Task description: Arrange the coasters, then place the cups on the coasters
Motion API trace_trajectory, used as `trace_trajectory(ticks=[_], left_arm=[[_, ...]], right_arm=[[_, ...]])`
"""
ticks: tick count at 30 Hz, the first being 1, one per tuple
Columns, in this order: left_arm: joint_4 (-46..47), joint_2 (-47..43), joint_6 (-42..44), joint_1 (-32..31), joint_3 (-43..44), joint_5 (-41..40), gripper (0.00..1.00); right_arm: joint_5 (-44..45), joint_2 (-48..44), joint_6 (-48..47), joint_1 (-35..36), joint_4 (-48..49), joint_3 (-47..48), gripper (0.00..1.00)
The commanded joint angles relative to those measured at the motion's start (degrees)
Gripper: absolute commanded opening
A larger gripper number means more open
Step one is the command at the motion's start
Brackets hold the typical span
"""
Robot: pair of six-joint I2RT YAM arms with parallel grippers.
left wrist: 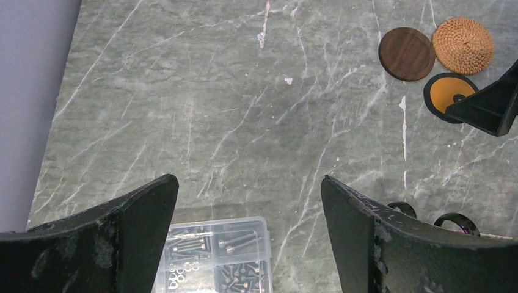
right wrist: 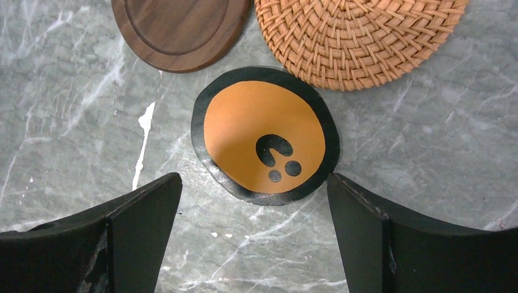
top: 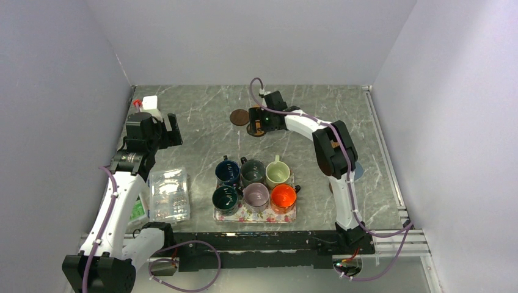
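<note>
- The orange coaster with a black rim point(right wrist: 266, 143) lies flat on the marble table point(right wrist: 73, 122), just ahead of the right gripper point(right wrist: 253, 183). Its near edge sits level with the gap between the fingertips.
- The right gripper's jaws stand wide apart, one on each side of that coaster, and hold nothing. Whether a fingertip touches the rim cannot be told.
- Beyond the orange coaster, further from the right gripper, sit two more: the dark wooden coaster point(right wrist: 180, 27) to the left and the tan woven coaster point(right wrist: 360, 36) to the right. The woven one meets the orange one's rim.
- The right arm rises from its base at the near right, bends sharply at the elbow, and sends its forearm out to the far left. Its gripper points down over the coasters.
- The six cups stand well behind the right gripper, toward the arm bases, in two rows on a floral tray point(top: 255, 215). They are the navy cup point(top: 227, 172), dark green cup point(top: 252, 173), cream cup point(top: 278, 174), second green cup point(top: 225, 198), mauve cup point(top: 256, 195) and orange cup point(top: 283, 196).
- The left gripper point(left wrist: 249, 183) hangs above bare marble, its fingers spread wide and holding nothing. The coasters lie well off to its far right.
- The left arm stretches up along the table's left edge.
- A clear plastic box point(left wrist: 214, 256) of screws lies below the left gripper, on its near side.
</note>
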Motion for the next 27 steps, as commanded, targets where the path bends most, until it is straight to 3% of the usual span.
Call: trace_trajectory(ticks=[1, 20, 27], left_arm=[[1.67, -0.31, -0.79, 0.29, -0.23, 0.25, 0.94], [1.62, -0.31, -0.65, 0.30, -0.23, 0.18, 0.94], [1.47, -0.46, -0.61, 0.32, -0.23, -0.15, 0.94]], right_arm=[[-0.17, 2.77, 1.51, 0.56, -1.01, 1.00, 0.94], [0.67, 2.87, 2.57, 0.86, -0.21, 1.43, 0.94], [7.77, -4.78, 2.70, 0.97, -0.79, -4.84, 0.97]])
